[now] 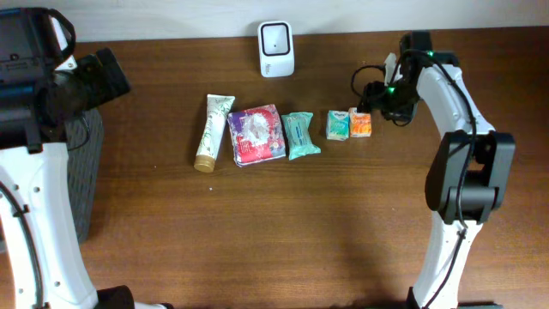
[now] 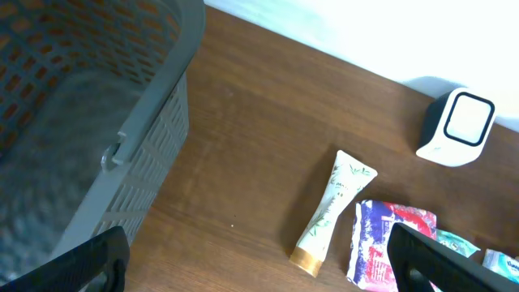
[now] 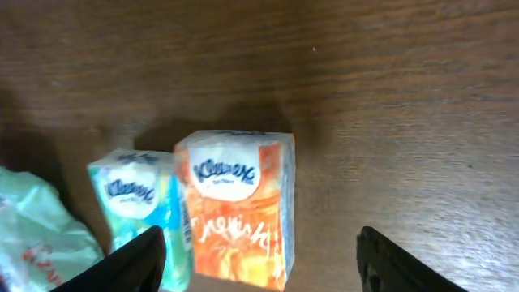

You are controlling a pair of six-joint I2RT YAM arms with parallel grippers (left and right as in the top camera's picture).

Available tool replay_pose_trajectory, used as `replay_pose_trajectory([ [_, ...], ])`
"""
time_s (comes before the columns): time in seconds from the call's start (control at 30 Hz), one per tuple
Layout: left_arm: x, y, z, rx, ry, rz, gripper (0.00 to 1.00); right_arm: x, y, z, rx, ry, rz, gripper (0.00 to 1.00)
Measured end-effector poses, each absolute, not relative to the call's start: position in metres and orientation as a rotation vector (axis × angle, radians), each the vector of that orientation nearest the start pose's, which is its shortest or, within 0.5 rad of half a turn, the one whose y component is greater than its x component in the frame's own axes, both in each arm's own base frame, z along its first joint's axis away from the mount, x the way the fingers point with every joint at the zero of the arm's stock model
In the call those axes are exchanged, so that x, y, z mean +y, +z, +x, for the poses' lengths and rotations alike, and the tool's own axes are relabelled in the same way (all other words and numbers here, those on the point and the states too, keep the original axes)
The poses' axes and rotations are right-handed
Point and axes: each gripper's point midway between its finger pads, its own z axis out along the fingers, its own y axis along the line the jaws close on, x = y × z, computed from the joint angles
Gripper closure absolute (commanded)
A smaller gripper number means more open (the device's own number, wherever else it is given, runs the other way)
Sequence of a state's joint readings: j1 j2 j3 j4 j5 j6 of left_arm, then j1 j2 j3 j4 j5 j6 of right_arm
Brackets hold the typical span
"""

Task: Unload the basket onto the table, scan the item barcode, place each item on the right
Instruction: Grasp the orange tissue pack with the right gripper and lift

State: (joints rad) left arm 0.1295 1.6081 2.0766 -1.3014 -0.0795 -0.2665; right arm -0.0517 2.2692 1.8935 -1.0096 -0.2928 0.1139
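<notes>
A white scanner (image 1: 276,49) (image 2: 456,126) stands at the table's back edge. In a row before it lie a cream tube (image 1: 213,130) (image 2: 332,207), a red and blue packet (image 1: 256,134) (image 2: 385,243), a teal packet (image 1: 300,135), a green tissue pack (image 1: 338,124) (image 3: 134,203) and an orange tissue pack (image 1: 361,124) (image 3: 239,207). My right gripper (image 1: 378,105) (image 3: 263,264) is open just above the orange pack, one finger on each side of it, and grips nothing. My left gripper (image 1: 101,79) (image 2: 263,268) hangs open and empty at the far left.
A grey slatted basket (image 1: 86,172) (image 2: 89,105) stands at the table's left edge under the left arm. The right arm's base (image 1: 463,184) rises at the right. Bare wood (image 1: 283,232) runs in front of the row of items.
</notes>
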Motion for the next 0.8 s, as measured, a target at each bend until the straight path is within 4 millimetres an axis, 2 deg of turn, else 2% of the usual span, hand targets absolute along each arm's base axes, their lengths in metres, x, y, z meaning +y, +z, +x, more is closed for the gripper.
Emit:
replay_pose_trajectory([
  [0.07,0.063,0.36,0.381,2.347,0.031,-0.508,0.01,0.025,0.037,0.485,2.943,0.449,0.204,0.35],
  [0.1,0.063,0.36,0.381,2.346,0.031,-0.508,0.01,0.025,0.032,0.485,2.947,0.45,0.202,0.38],
  [0.13,0.063,0.36,0.381,2.346,0.032,-0.508,0.01,0.025,0.027,0.484,2.956,0.451,0.204,0.52],
  [0.17,0.063,0.36,0.381,2.346,0.032,-0.508,0.01,0.026,0.019,0.48,2.975,0.456,0.208,0.59],
  [0.2,0.063,0.36,0.381,2.346,0.032,-0.508,0.01,0.027,0.012,0.477,2.99,0.462,0.209,0.6],
  [0.3,0.063,0.36,0.381,2.346,0.032,-0.508,0.01,0.033,0.011,0.476,2.992,0.52,0.206,0.96],
  [0.4,0.063,0.36,0.381,2.346,0.032,-0.508,0.01,0.044,0.014,0.468,3.007,0.641,0.222,0.96],
  [0.47,0.063,0.36,0.381,2.346,0.032,-0.508,0.01,0.053,0.02,0.45,3.052,0.786,0.246,0.96],
  [0.5,0.063,0.36,0.381,2.346,0.032,-0.508,0.01,0.062,0.037,0.443,3.027,0.983,0.207,0.96],
  [0.6,0.063,0.36,0.382,2.345,0.031,-0.508,0.01,0.066,0.069,0.433,2.935,1.288,0.202,0.96],
  [0.67,0.063,0.36,0.381,2.346,0.032,-0.508,0.01,0.066,0.1,0.422,2.811,1.527,0.162,0.96],
  [0.73,0.063,0.36,0.381,2.347,0.032,-0.508,0.01,0.076,0.128,0.406,2.71,1.707,0.066,0.96],
  [0.8,0.063,0.36,0.381,2.346,0.032,-0.508,0.01,0.09,0.142,0.399,2.63,1.772,-0.081,0.96],
])
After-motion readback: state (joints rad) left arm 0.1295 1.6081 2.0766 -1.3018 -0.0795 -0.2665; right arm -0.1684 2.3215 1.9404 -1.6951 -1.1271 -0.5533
